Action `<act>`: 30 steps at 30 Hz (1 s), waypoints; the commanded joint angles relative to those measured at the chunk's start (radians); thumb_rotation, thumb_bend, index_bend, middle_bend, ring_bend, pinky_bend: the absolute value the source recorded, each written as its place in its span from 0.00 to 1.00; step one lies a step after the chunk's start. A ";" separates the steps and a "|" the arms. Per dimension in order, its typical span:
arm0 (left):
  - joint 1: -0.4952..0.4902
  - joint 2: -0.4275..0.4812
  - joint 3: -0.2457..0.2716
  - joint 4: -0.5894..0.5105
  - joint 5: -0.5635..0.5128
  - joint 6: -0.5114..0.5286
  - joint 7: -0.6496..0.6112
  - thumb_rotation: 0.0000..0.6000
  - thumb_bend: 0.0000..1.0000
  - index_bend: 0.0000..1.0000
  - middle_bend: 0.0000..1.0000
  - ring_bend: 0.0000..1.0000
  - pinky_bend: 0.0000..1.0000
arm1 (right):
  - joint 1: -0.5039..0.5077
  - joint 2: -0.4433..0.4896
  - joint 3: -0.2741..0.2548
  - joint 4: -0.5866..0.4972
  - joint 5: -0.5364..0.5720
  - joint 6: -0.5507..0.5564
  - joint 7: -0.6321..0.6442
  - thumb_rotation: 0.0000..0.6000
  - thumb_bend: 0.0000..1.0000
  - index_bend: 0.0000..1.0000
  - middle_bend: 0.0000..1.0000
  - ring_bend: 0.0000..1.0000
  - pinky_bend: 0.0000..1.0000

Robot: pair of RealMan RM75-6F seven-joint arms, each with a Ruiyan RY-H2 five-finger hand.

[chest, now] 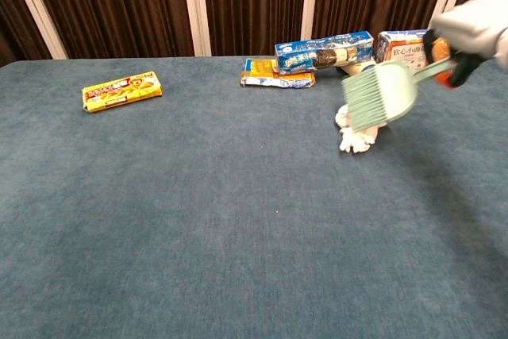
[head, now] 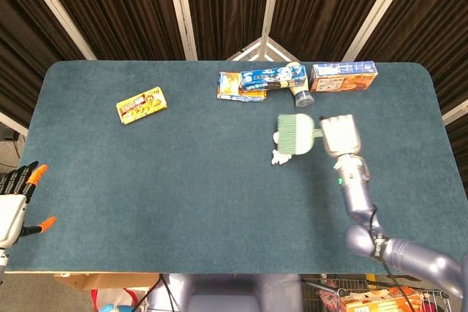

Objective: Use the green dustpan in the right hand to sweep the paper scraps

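My right hand [head: 341, 135] [chest: 470, 31] grips the handle of the green brush-like dustpan [head: 295, 134] [chest: 379, 95], which hangs in the air over the right part of the table. White paper scraps [head: 278, 154] [chest: 353, 134] lie on the cloth just below and left of the bristles. The dustpan hides part of the scraps in the head view. My left hand [head: 14, 202] hangs off the table's front left corner, fingers spread, holding nothing.
A yellow snack pack [head: 142, 104] [chest: 122, 90] lies at the far left. A blue biscuit box [head: 273, 77] [chest: 324, 52], a flat packet [head: 231, 85], a bottle [head: 301, 94] and an orange box [head: 344, 76] [chest: 409, 47] line the far edge behind the dustpan.
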 commanded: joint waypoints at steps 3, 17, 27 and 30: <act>0.000 -0.003 0.001 0.001 0.005 0.001 0.005 1.00 0.05 0.00 0.00 0.00 0.00 | -0.019 0.110 0.005 -0.079 0.004 0.044 -0.026 1.00 0.61 0.79 0.96 0.99 1.00; 0.000 -0.008 0.002 0.002 0.010 0.008 0.017 1.00 0.05 0.00 0.00 0.00 0.00 | 0.034 0.100 -0.022 -0.344 -0.053 0.085 -0.071 1.00 0.61 0.79 0.96 0.99 1.00; 0.001 -0.003 0.001 0.005 0.005 0.005 0.000 1.00 0.05 0.00 0.00 0.00 0.00 | 0.081 -0.061 -0.085 -0.234 -0.003 0.070 -0.118 1.00 0.61 0.79 0.96 0.99 1.00; 0.000 -0.002 0.000 0.006 0.001 0.002 -0.004 1.00 0.05 0.00 0.00 0.00 0.00 | 0.083 -0.087 -0.106 -0.183 0.009 0.055 -0.116 1.00 0.61 0.79 0.96 0.99 1.00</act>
